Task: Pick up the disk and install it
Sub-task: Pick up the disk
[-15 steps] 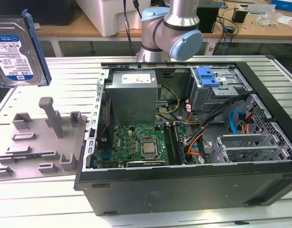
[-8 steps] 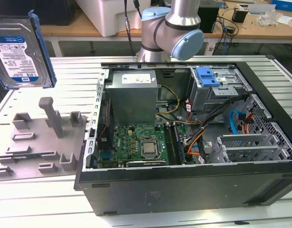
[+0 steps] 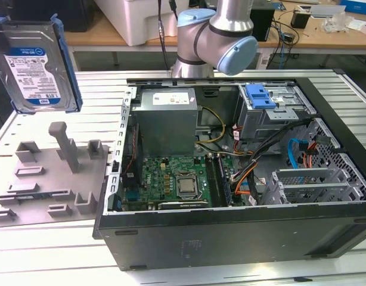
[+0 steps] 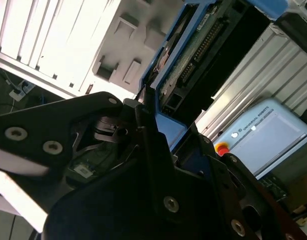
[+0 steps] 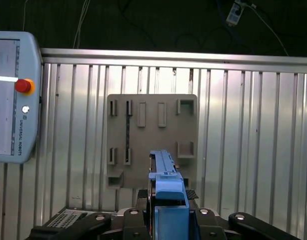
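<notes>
The disk [image 3: 37,65], a silver drive with a white-and-blue label in a blue plastic carrier, hangs upright in the air at the exterior view's upper left, above the grey fixture plate [image 3: 52,173]. In the first wrist view my gripper [image 5: 166,217] is shut on the disk's blue carrier edge [image 5: 166,185], which stands up between the black jaws. The second wrist view shows the disk's circuit-board side [image 4: 193,55] and blue frame clamped in my gripper [image 4: 146,100].
An open computer case [image 3: 230,238] lies to the exterior view's right of the plate. At its back a grey drive cage [image 3: 278,116] carries a blue latch [image 3: 260,95]. The arm's base [image 3: 213,36] stands behind the case. A teach pendant [image 5: 11,100] lies on the ribbed metal table [image 5: 243,150].
</notes>
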Controlling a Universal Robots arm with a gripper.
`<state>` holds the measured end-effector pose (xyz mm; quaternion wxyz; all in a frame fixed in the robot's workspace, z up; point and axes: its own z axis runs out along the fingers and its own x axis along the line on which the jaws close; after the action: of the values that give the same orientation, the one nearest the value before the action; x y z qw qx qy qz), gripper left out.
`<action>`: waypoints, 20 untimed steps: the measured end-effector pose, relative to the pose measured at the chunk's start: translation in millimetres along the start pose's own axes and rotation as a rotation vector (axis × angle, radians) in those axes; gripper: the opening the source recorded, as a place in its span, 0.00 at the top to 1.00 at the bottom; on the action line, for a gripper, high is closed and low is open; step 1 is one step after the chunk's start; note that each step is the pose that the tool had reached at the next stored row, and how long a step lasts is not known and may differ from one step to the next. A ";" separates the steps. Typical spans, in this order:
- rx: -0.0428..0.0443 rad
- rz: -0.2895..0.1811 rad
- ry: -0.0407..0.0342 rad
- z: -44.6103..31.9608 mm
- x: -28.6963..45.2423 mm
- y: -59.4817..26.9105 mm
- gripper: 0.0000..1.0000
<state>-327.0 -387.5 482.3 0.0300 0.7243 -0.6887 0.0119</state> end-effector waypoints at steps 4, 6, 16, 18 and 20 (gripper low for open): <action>-0.0022 0.000 -0.0014 -2.3 5.5 -11.1 0.63; -0.0034 0.000 -0.0019 -3.7 8.3 -16.6 0.63; -0.0094 -0.001 -0.0037 -11.6 23.8 -45.7 0.63; -0.0107 -0.001 -0.0038 -13.0 26.3 -50.3 0.63; -0.0130 -0.001 -0.0042 -15.6 30.8 -58.4 0.63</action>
<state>-266.8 -414.4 498.0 0.0333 0.7245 -0.6885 0.0059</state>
